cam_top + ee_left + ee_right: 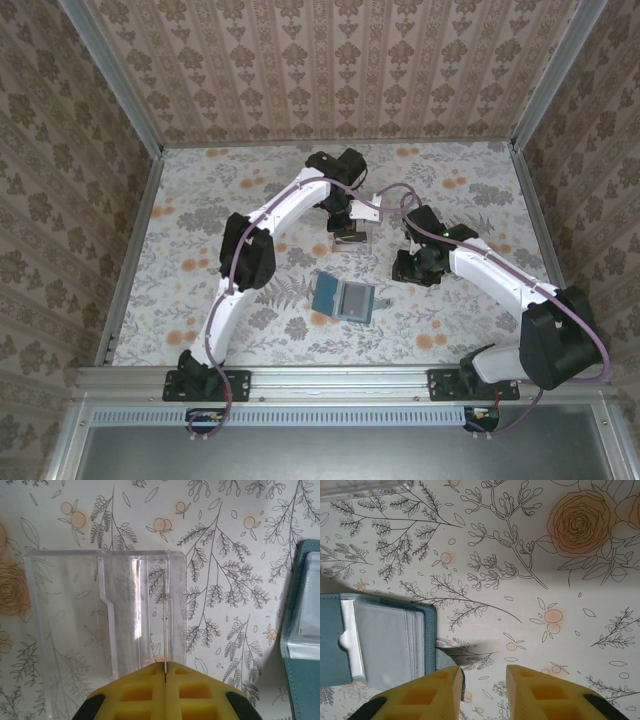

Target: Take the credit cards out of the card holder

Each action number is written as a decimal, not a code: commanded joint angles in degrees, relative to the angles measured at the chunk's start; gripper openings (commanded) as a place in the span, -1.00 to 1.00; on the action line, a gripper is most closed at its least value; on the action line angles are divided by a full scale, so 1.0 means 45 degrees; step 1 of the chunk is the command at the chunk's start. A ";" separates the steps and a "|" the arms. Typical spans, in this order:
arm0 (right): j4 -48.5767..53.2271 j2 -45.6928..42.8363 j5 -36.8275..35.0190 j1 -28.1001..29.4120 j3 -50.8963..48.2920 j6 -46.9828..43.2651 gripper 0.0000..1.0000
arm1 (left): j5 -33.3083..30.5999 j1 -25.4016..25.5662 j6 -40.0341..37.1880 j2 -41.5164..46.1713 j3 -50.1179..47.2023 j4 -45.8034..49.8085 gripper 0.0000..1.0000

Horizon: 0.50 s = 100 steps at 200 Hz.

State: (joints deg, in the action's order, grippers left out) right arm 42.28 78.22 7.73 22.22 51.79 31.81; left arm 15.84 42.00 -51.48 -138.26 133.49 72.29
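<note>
My left jaws are squeezed shut above the clear tray (65,630). My right jaws are apart with nothing in them, low over the worktop (545,555), just beside the card holder (385,640), which lies open and flat between my arms

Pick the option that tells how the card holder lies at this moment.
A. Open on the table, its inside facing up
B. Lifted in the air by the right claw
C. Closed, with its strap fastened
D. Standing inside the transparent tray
A: the card holder lies spread open on the table with its clear pockets facing up, and the right claw stands open beside it with nothing between its fingers.
</note>
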 commanded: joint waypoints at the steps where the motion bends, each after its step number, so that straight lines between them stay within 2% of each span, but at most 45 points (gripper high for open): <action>1: -0.0034 0.0001 0.0042 -0.0090 -0.0196 -0.0192 -0.40 | 0.0601 -0.0058 -0.0487 -0.0567 0.0766 0.1511 -1.00; 41: -0.0059 0.0080 0.0070 -0.0098 -0.0247 -0.0248 -0.40 | 0.0148 -0.0001 -0.0513 -0.1323 0.1484 0.2115 -0.99; 84: -0.0059 0.0099 0.0061 -0.0152 -0.0244 -0.0270 -0.40 | -0.0466 0.0046 -0.0307 -0.1343 0.2075 0.1733 -0.53; 100: -0.0060 0.0099 0.0060 -0.0154 -0.0202 -0.0268 -0.40 | -0.0640 0.0023 -0.0297 -0.1118 0.2020 0.1305 -0.45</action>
State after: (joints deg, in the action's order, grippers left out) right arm 42.22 78.28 7.73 21.85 51.24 31.46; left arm 14.72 42.02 -52.29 -144.07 141.01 78.35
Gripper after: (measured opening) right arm 0.301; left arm 0.260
